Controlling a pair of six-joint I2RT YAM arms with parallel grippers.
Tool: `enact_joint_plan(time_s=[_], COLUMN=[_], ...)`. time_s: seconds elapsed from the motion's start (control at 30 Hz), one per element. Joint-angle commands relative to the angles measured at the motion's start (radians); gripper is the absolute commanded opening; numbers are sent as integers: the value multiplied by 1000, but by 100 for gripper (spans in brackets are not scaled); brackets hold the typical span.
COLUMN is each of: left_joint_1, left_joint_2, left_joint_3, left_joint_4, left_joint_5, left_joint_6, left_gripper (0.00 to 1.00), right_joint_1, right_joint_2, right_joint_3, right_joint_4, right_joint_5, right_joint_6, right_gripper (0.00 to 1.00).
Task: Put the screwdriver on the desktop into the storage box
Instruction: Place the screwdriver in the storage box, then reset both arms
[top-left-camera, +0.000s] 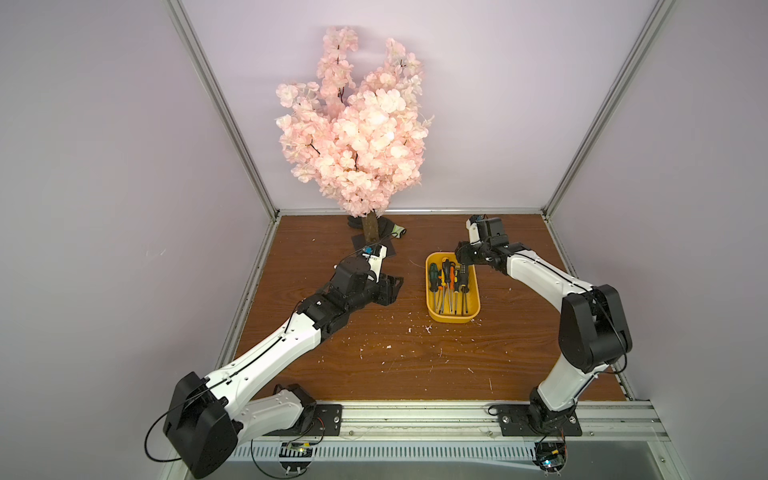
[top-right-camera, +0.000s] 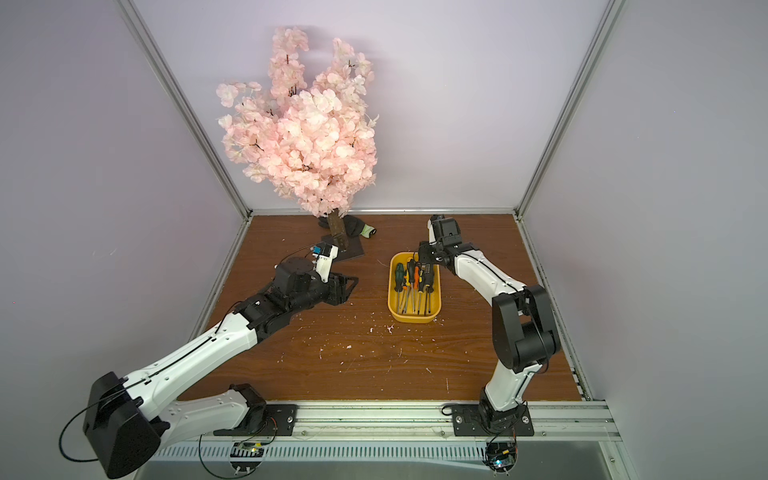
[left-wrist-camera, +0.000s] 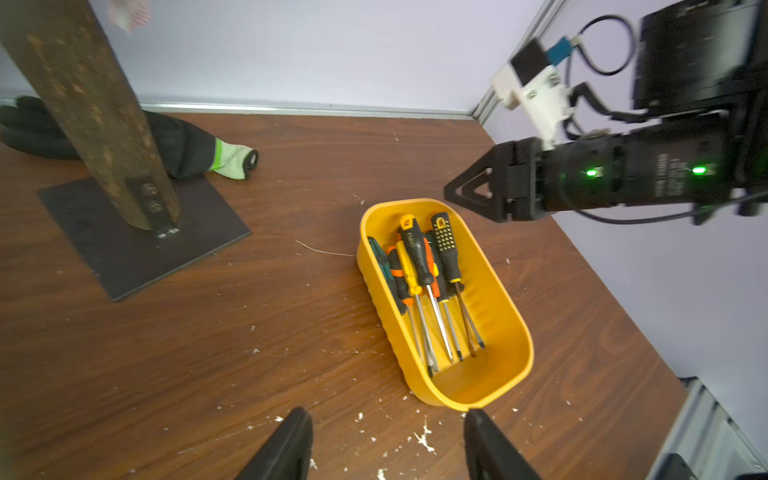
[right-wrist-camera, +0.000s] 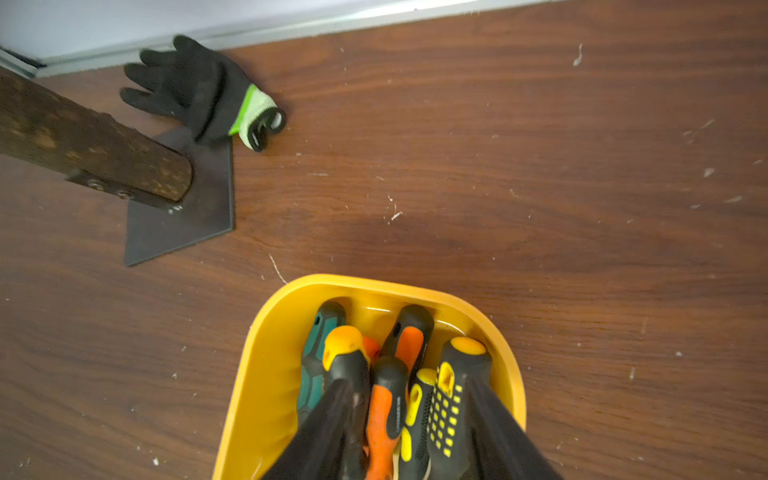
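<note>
The yellow storage box (top-left-camera: 451, 318) (top-right-camera: 413, 319) stands on the wood-grain desktop (top-left-camera: 415, 357), right of centre. Several screwdrivers (top-left-camera: 451, 282) (left-wrist-camera: 419, 257) (right-wrist-camera: 386, 411) lie in it, handles toward the back wall; every screwdriver I see is in the box. My right gripper (top-left-camera: 461, 258) (top-right-camera: 424, 255) (right-wrist-camera: 409, 384) hangs open just over the handles at the box's far end and holds nothing. My left gripper (top-left-camera: 397, 291) (top-right-camera: 352, 286) (left-wrist-camera: 388, 415) is open and empty, left of the box, over bare board.
An artificial pink blossom tree (top-left-camera: 357, 137) stands at the back left on a dark square base plate (left-wrist-camera: 137, 245). A black glove with a green cuff (right-wrist-camera: 208, 91) lies beside it. White flecks dot the board. Enclosure walls and aluminium posts ring it.
</note>
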Motion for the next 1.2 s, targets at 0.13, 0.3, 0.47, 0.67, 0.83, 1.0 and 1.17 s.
enact_joint_plan(time_s=[0.13,0.3,0.47,0.67,0.83,1.0,1.17], left_joint_1=[208,373,500,626,628,627,625], left_joint_2=[-7,-10,-16,-16,19,183,250], left_joint_3=[12,-19,-115,-310,-548,-588,-590], left_joint_4=[28,68,167,394,847,1014,1129], left_joint_5=[-83,-131,-323,-374,-373,-366,-291], left_joint_6=[15,62,77,161,275,271,315], left_gripper=[99,99,99,99,99,99,100], right_joint_1=[-5,-56,-98,-119,-146,-173,-188], right_joint_2=[-251,-370,-498,-658,-650,-615,-545], right_joint_3=[-172,-321,-506,-793,-918,-1038,-1123], right_joint_4=[195,301,465,766,872,1058,1305], right_joint_5=[205,314,475,671,698,677,602], right_joint_6=[-52,-89,-139,-256,-260,-264,-250], right_gripper=[65,99,99,99,99,99,99])
